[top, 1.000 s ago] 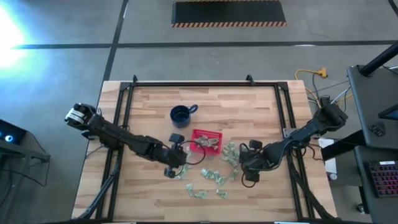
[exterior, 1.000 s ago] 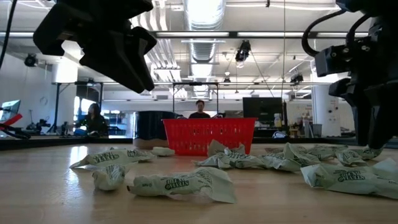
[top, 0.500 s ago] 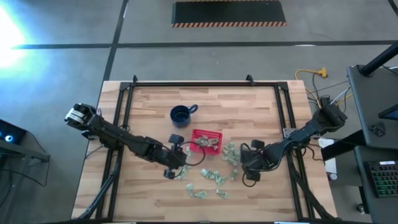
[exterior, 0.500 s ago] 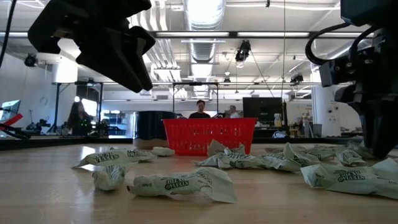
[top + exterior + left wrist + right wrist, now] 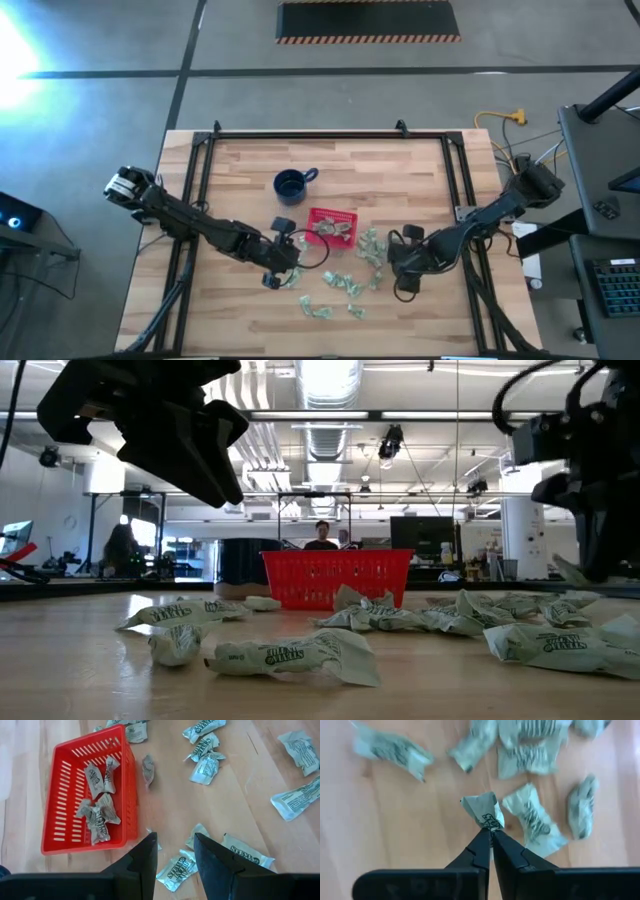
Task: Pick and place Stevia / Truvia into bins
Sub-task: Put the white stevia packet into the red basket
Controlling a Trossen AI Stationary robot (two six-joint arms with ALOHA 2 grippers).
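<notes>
The left gripper (image 5: 285, 266) hangs with fingers parted and empty, just beside the red basket (image 5: 318, 217), which holds several Stevia sachets (image 5: 97, 810). More loose sachets (image 5: 345, 285) lie scattered on the wooden table (image 5: 400, 180). The right gripper (image 5: 398, 275) pinches one crumpled sachet (image 5: 484, 811) above the wood.

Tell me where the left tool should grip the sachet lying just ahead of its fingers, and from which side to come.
Come straight down with the open left tool and pinch the sachet across its short width near the middle. It lies flat on the wood, long and narrow, apart from its neighbours and the red basket, so a top-down pinch probably suits best.
</notes>
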